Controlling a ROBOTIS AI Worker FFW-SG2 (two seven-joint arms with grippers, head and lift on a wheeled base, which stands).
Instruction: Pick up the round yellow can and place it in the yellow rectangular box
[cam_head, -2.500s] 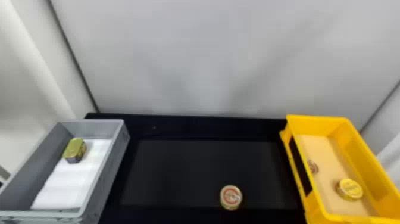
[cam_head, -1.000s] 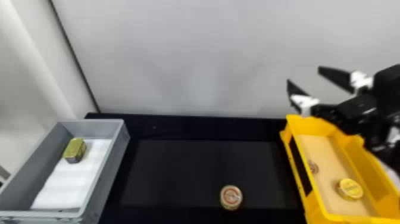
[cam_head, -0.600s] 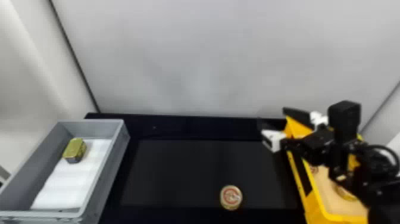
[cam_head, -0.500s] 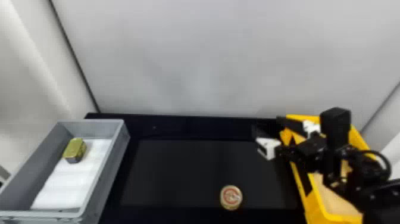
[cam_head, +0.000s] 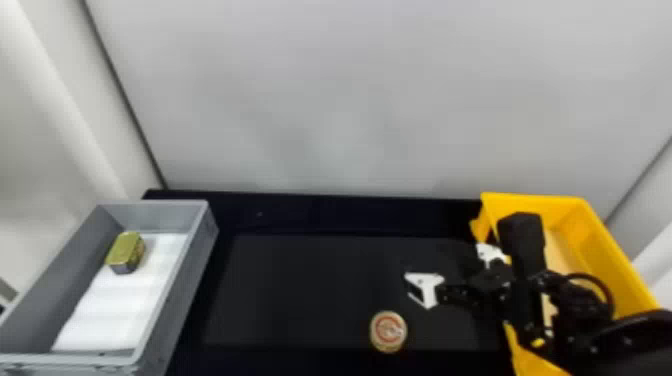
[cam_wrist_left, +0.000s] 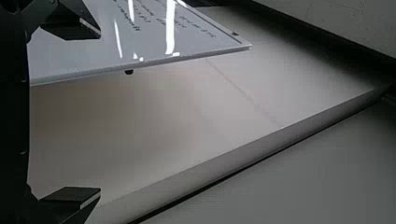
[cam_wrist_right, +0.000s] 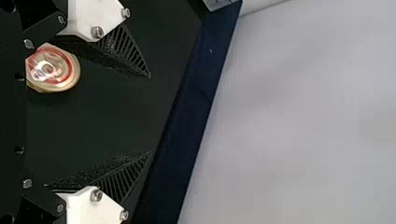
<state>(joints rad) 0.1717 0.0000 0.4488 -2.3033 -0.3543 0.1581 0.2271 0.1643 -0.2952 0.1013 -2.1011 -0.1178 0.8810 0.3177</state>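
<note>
The round can (cam_head: 388, 331) rests on the black table, its gold-rimmed lid marked with a red ring. My right gripper (cam_head: 431, 256) is beyond it and a little to the right, over the table and just left of the yellow rectangular box (cam_head: 616, 254). From the right wrist, the gripper (cam_wrist_right: 150, 114) is open with nothing between its fingertips, and the round can (cam_wrist_right: 53, 70) lies back near the base of one finger. My left gripper (cam_wrist_left: 100, 112) stands open and holds nothing, away from the black table. The right arm covers part of the box's inside.
A grey box (cam_head: 176, 295) stands at the left, with a small yellow-green tin (cam_head: 125, 252) on its white lining. Behind the black table (cam_head: 300, 290) rises a pale wall. In the left wrist view, a white board (cam_wrist_left: 154, 37) is near the left fingers.
The right arm has come in from the right, passed over the yellow box and moved lower and leftward, closer to the round can. The can has stayed where it was.
</note>
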